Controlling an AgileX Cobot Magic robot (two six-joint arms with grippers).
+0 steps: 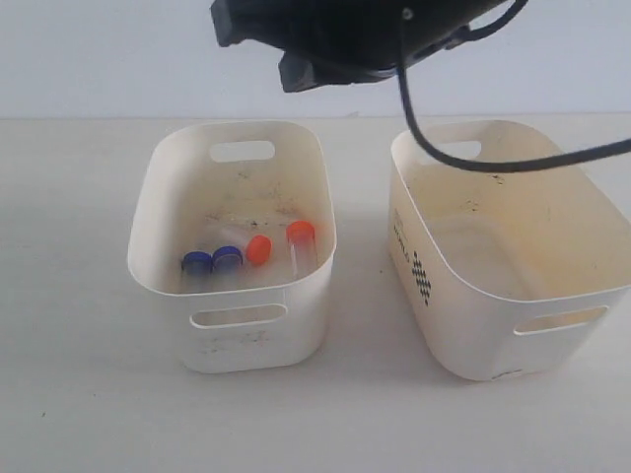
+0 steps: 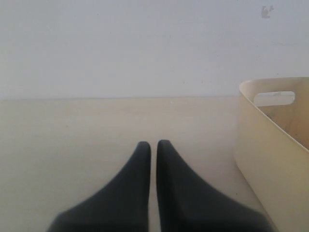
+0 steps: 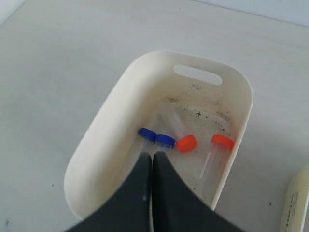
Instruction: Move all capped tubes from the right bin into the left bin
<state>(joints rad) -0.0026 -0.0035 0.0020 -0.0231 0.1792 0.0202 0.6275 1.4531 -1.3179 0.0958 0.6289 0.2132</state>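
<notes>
All four capped tubes lie in the left bin (image 1: 258, 341), on its scuffed floor. Two have blue caps (image 1: 196, 262) (image 1: 228, 258) and two have orange-red caps (image 1: 258, 248) (image 1: 301, 233). The right bin (image 1: 493, 335), with the checkered print on its side, holds no tubes. In the right wrist view my right gripper (image 3: 152, 155) is shut and empty, high above the left bin (image 3: 116, 111), with the blue caps (image 3: 164, 140) and orange-red caps (image 3: 186, 143) below its tips. My left gripper (image 2: 153, 143) is shut and empty over bare table.
My right arm's dark body (image 1: 335, 30) hangs at the top of the exterior view, and its black cable (image 1: 473, 160) drapes across the right bin's far rim. A plain cream bin wall (image 2: 270, 145) stands beside my left gripper.
</notes>
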